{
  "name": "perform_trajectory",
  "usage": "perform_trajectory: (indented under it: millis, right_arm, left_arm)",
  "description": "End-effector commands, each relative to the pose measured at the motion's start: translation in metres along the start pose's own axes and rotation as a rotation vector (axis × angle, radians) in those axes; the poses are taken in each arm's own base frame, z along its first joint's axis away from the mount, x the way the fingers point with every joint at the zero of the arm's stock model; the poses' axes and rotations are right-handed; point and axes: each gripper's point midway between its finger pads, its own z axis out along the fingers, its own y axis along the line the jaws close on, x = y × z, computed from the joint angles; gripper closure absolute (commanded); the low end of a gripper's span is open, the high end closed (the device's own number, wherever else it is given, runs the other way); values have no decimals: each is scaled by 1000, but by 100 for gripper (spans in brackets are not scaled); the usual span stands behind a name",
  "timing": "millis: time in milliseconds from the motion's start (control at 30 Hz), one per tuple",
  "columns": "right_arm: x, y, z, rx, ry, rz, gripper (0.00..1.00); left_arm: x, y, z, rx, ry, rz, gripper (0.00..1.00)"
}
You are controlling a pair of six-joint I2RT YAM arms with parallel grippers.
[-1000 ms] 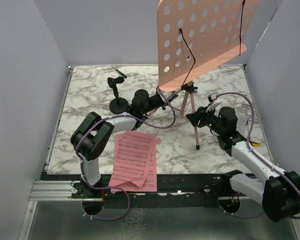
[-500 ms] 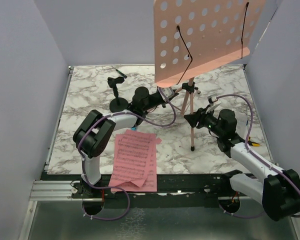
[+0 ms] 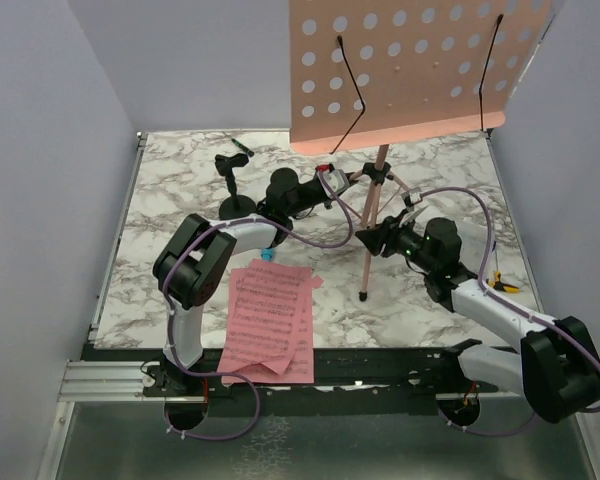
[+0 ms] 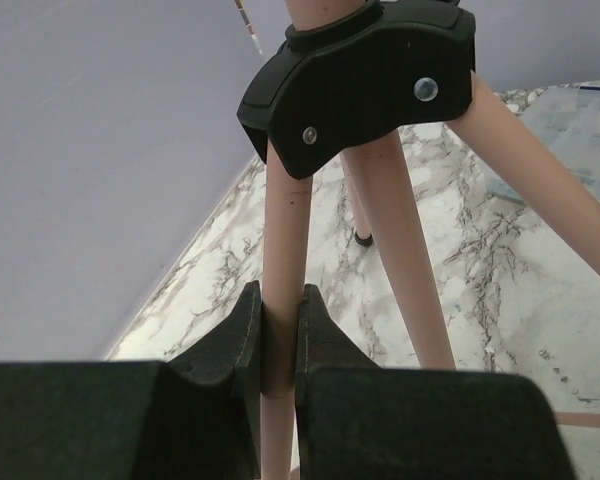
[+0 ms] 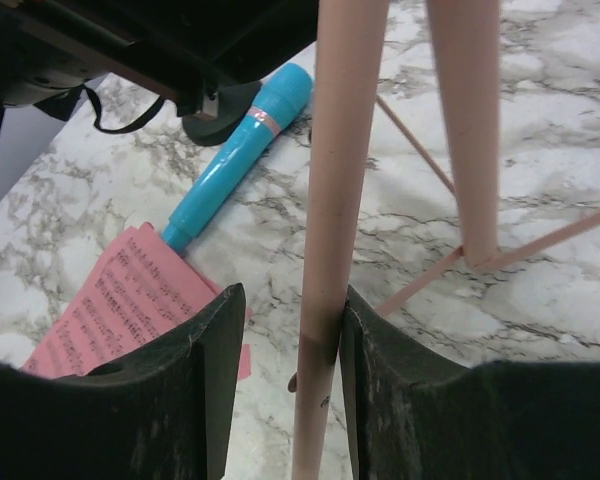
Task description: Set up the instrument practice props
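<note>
While left gripper [image 4: 278,335] pinches one thin tripod leg [image 4: 282,240], right gripper [image 5: 292,300] straddles another, jaws spread; salmon-pink music stand [image 3: 376,205], hole-punched desk [image 3: 410,70], black hub [image 4: 370,70].

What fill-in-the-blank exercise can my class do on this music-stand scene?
The fingers of the left gripper are shut on one ____ of the music stand. The sheet-music pages lying on the table are coloured ____. The stand is punched with round ____.
Missing words: leg; pink; holes.
</note>
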Motion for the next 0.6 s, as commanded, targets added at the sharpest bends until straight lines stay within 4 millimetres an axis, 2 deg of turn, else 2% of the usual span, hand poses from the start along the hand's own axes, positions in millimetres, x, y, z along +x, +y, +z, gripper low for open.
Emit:
perform_trajectory:
  millis: [0,367,567]
  right_arm:
    - [40,85,0,-352,184,65,56]
    - [46,117,19,-417,208,46,52]
    - [52,118,23,-393,220,48,51]
  left_arm:
    - [70,-42,0,68,190,-188,100]
    - [72,-42,7,114,168,-194,100]
    - [76,-44,2,110,181,-195,100]
